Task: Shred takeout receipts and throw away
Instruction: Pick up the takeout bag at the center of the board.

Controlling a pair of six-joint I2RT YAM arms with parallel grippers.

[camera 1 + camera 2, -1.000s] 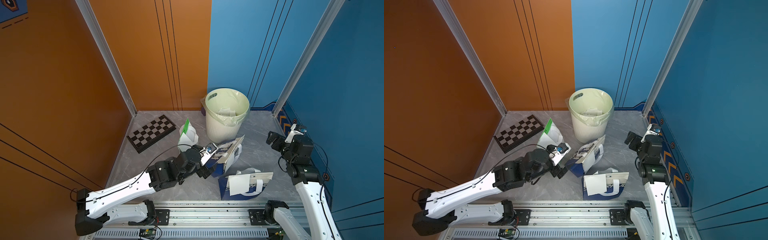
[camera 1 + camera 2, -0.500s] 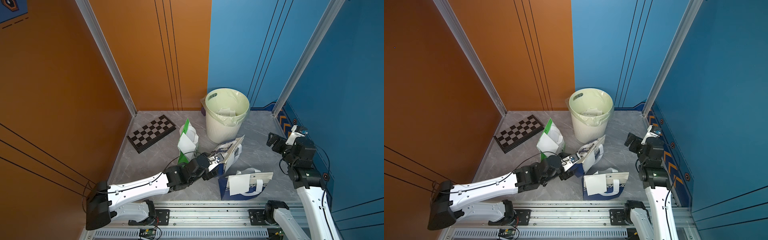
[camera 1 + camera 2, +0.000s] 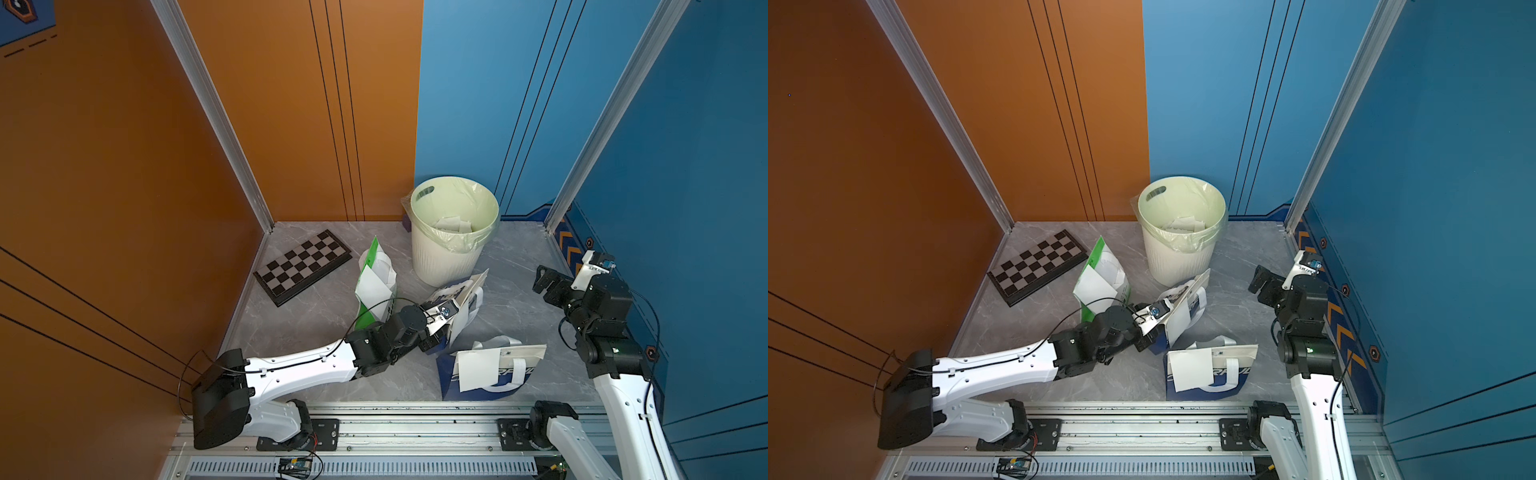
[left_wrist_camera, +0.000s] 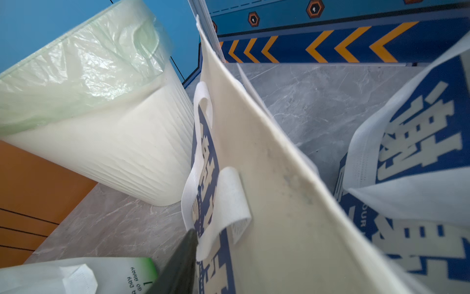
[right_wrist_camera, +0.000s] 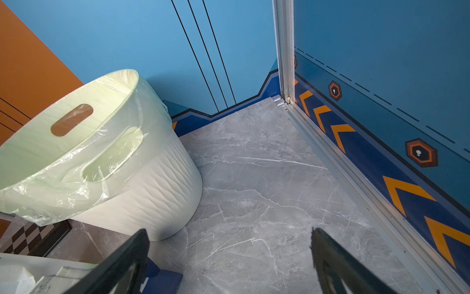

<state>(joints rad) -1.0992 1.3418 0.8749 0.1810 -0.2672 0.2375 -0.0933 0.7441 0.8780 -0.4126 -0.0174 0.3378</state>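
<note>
1. I counted three white receipts lying outside the bin. One [image 3: 372, 286] leaned on the single green-white paper bag [image 3: 374, 251]. Another [image 3: 478, 369] hung down the front of the nearer blue-white paper bag [image 3: 446, 376]. The third [image 3: 1178, 325] hung down the side of the farther blue-white paper bag [image 3: 453, 291].
2. White paper scraps [image 3: 451, 224] sat inside the one waste bin [image 3: 440, 266], too jumbled for me to count.
3. There were two arms, each with one pincer. The left pincer [image 3: 432, 341] was pushed in at the farther blue-white bag, right beside the hanging receipt.
4. My left wrist view gave me only one dark finger [image 4: 181, 262], next to a white looped handle [image 4: 223, 203]. That pincer was partly open and closing, but I could not tell whether it was gripping anything.
5. A broad cream sheet [image 4: 279, 203] filled much of that view, so I could not see past it.
6. The right pincer [image 5: 229, 231] hung over bare desk [image 5: 254, 178] near the right wall. Its jaws were spread wide with nothing between them.
7. The bin, lined with pale green plastic, stood at the back, just behind the farther blue-white bag.
8. One folded chessboard [image 3: 303, 266] lay toward the left wall, near the green-white bag but not touching it.
</note>
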